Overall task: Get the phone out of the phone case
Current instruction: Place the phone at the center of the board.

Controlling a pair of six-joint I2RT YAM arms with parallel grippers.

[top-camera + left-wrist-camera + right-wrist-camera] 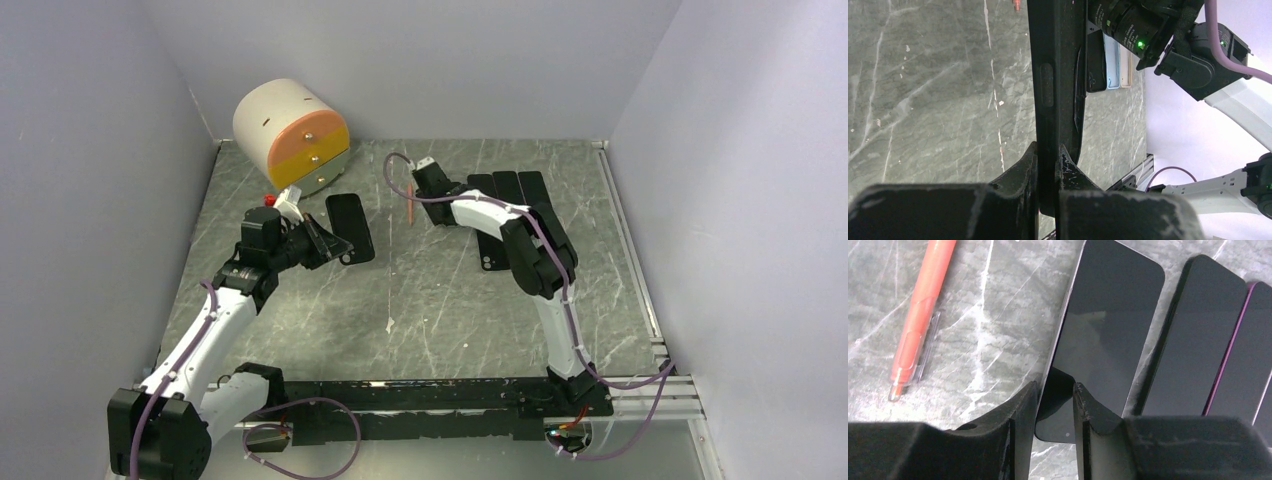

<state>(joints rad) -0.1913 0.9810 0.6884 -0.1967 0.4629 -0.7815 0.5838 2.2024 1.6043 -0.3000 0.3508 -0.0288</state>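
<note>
My left gripper (325, 243) is shut on the edge of a black phone case (357, 245) and holds it on edge above the table. In the left wrist view the case (1055, 75) runs straight up from my fingertips (1030, 160). A thin black lip (1079, 95) bows away from its right side. A second black slab (345, 212) sits just behind it; I cannot tell whether it is the phone. My right gripper (1054, 395) is narrowly open, its fingers astride the near corner of a black phone (1108, 325) lying flat.
A row of dark phones (515, 190) lies at the back right, partly under my right arm; they also (1198, 335) show beside the right gripper. A red pen (412, 203) (923, 315) lies left of them. A cream and orange drum (292, 135) stands at the back left.
</note>
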